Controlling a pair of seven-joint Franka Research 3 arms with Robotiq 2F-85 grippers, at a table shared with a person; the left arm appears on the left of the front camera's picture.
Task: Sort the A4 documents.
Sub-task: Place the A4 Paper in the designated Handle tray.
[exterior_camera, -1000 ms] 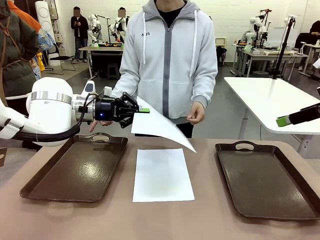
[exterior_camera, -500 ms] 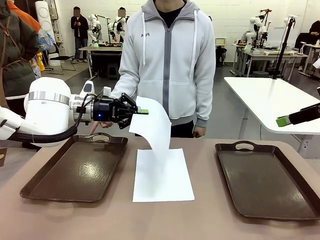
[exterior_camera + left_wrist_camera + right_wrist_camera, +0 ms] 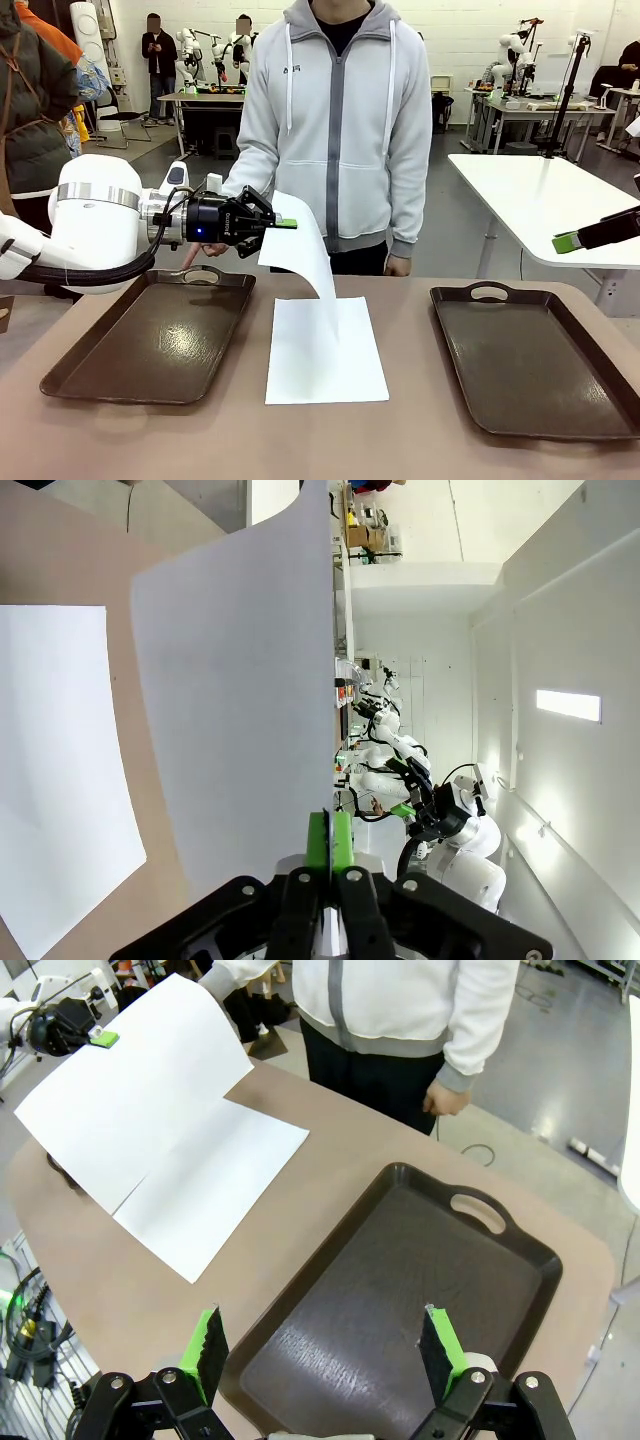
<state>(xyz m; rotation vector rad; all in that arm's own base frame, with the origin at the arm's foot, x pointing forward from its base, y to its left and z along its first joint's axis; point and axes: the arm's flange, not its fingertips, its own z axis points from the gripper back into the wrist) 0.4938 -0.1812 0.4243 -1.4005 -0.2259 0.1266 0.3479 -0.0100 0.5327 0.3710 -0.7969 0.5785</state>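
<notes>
My left gripper (image 3: pixel 286 222) is shut on the middle of an edge of one of the A4 documents, a white sheet (image 3: pixel 305 258) that hangs curled above the table between the two trays. In the left wrist view the green pads (image 3: pixel 328 842) pinch that sheet's (image 3: pixel 240 700) edge. A second white sheet (image 3: pixel 325 350) lies flat on the table in the middle, under the hanging one. At the far right my right gripper (image 3: pixel 572 241) hovers high above the right tray (image 3: pixel 530 400). Its fingers (image 3: pixel 205 1345) stand wide apart, open and with nothing between them, over that tray (image 3: pixel 330 1360).
A dark brown handled tray (image 3: pixel 150 340) sits at the left, under my left arm. A person in a grey hoodie stands at the far edge, one hand (image 3: pixel 398 265) lowered beside the table. Bare tabletop (image 3: pixel 320 440) runs along the near edge.
The person's hand has let go of the sheet's far corner and dropped. The sheet has swung down from a stretched slant to hang from my left gripper. Both arms stay still.
</notes>
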